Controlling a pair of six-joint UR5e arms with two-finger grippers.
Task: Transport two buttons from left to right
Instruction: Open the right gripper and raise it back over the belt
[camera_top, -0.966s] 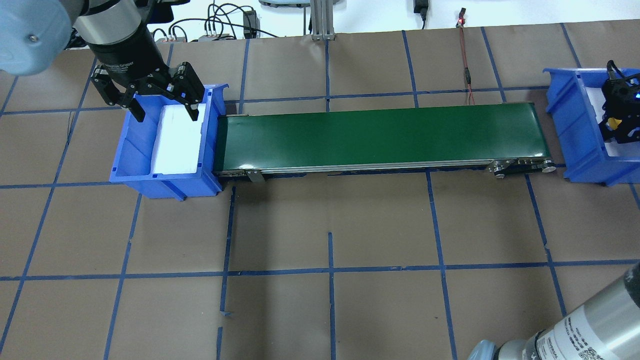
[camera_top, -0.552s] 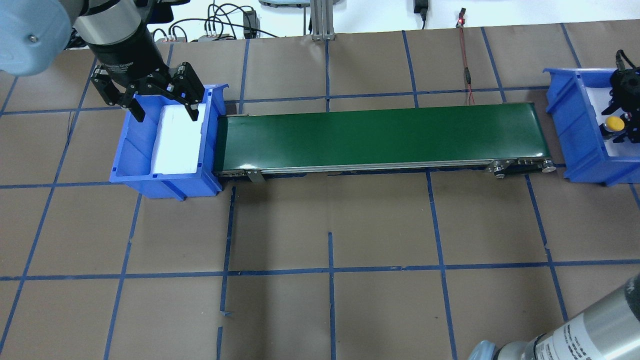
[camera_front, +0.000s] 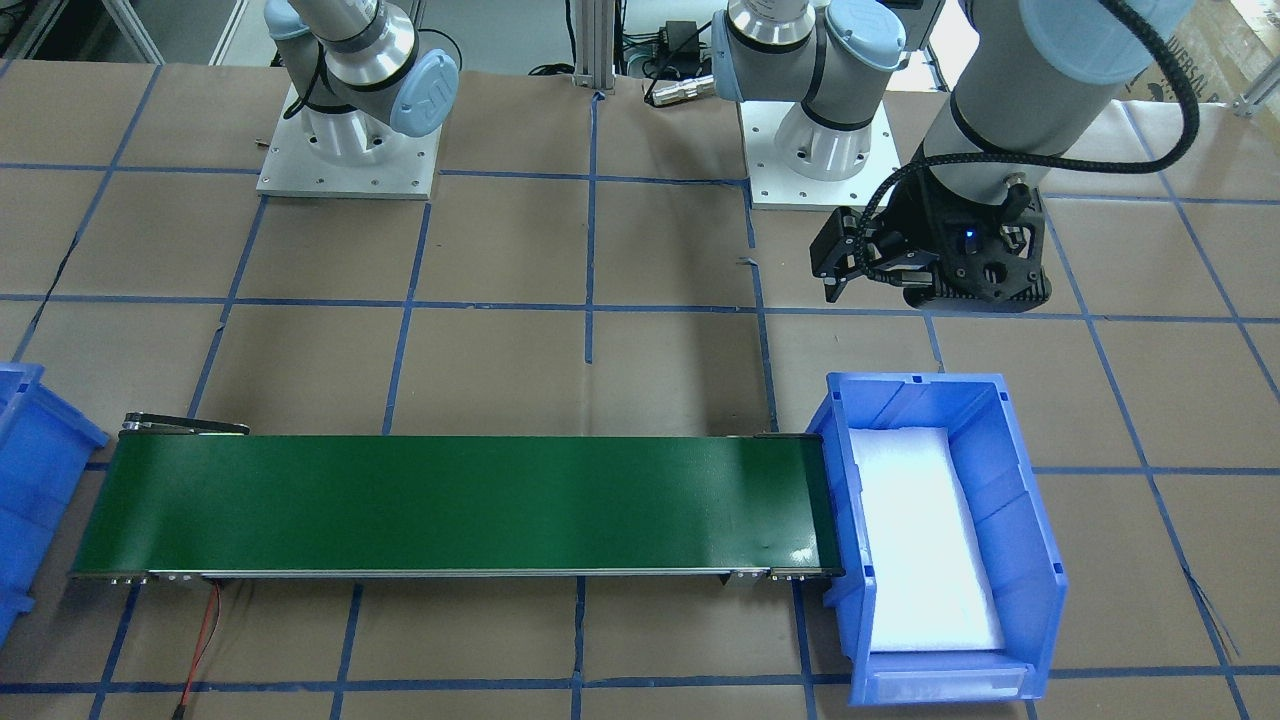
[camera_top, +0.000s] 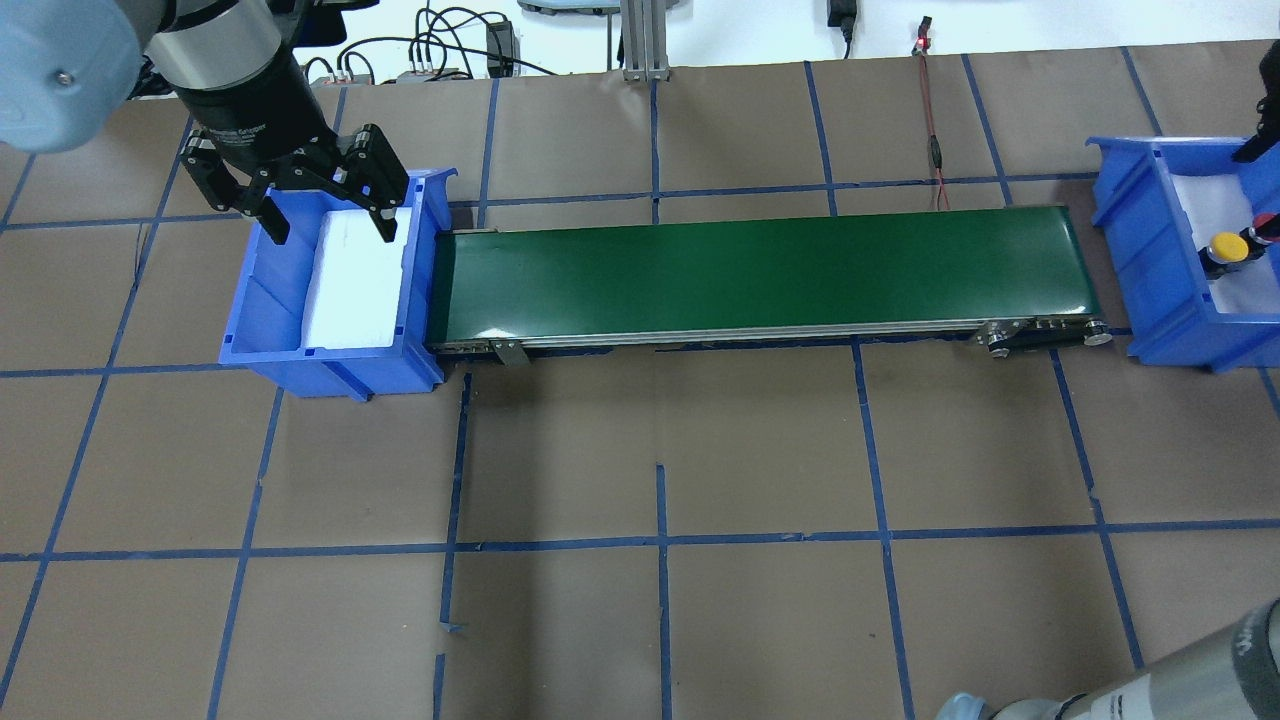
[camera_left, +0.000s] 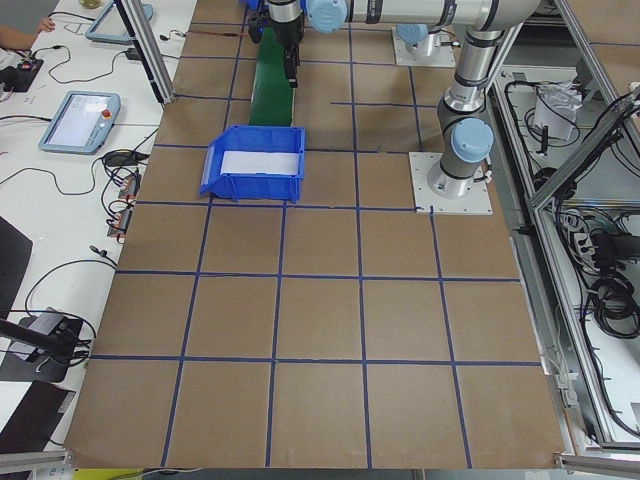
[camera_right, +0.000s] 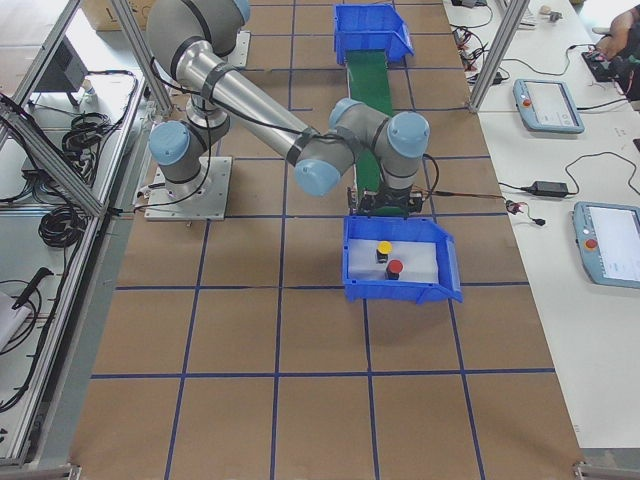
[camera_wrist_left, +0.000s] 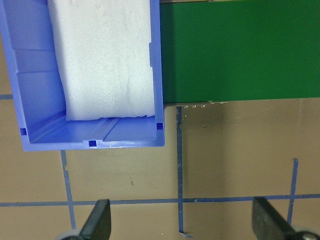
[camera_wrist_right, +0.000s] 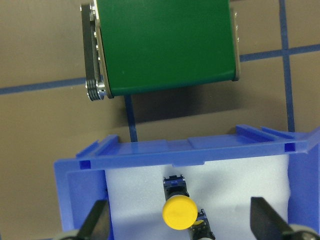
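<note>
The yellow button and the red button sit just beside each other on white foam in the right blue bin. The right gripper hangs above its belt-side end, jaws apart, empty. The left gripper hovers over the left blue bin — jaws wide too.

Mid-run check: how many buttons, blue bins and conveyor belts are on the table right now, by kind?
Buttons: 2 (yellow button and red button, both in the right bin)
Blue bins: 2 (right bin, left bin)
Conveyor belts: 1 (green belt)
Total: 5
</note>
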